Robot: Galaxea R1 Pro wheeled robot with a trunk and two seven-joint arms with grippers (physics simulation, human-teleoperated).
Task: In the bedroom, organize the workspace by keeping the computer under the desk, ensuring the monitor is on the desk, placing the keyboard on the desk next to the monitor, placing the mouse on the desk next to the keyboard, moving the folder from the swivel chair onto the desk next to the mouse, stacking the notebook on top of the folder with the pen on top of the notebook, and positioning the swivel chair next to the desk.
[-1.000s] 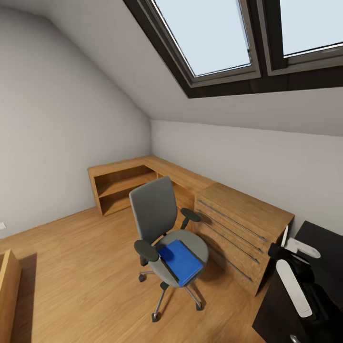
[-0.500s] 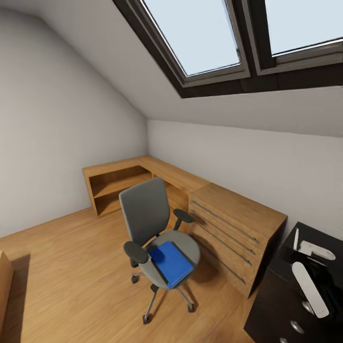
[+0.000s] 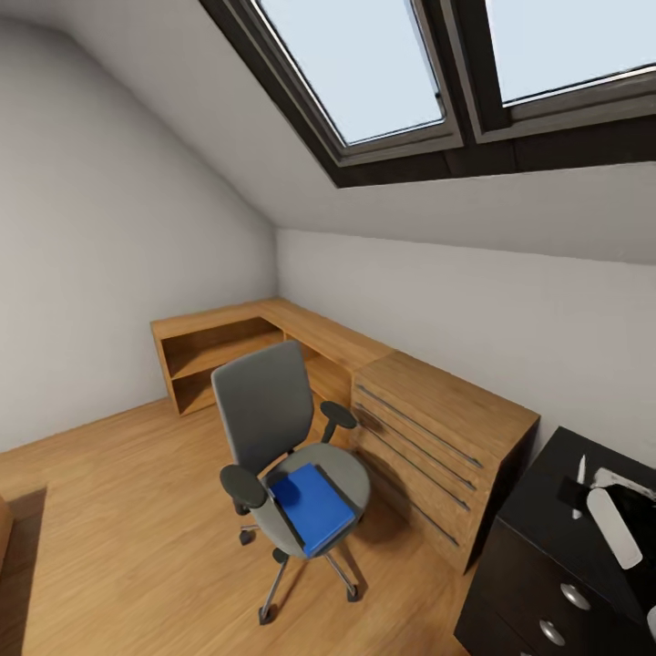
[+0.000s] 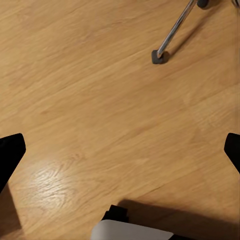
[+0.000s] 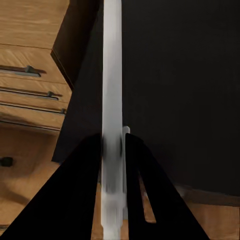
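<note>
Head view: swivel chair [image 3: 287, 456] stands on the wood floor [image 3: 118, 510] mid-room, just in front of the L-shaped wooden tabletop [image 3: 319, 333] that runs along the two walls. Blue folder [image 3: 312, 507] lies flat on the chair seat, between the armrests. Wooden drawer unit [image 3: 437, 446] with long bar handles sits at the near end of that run, just beside the chair. Black cabinet [image 3: 547, 565] with round knobs is at lower right, a small gap from the drawer unit's side. Skylight windows [image 3: 437, 64] overhead in the sloped ceiling.

Right hand [image 3: 583, 487] is over the black cabinet top, clamped on a thin white pen [image 3: 580, 472] that stands roughly upright.

Right wrist view: both dark fingers [image 5: 87, 185] are pressed against the pen [image 5: 112, 100], which runs out along the finger line, blurred. Behind it are the black cabinet top [image 5: 185, 90] and the drawer fronts [image 5: 27, 95].

Left wrist view: left hand [image 4: 120, 150] points down at bare floor [image 4: 100, 100], fingertips spread wide at opposite frame edges, nothing between them. One chair leg with its caster [image 4: 161, 56] is near.
</note>
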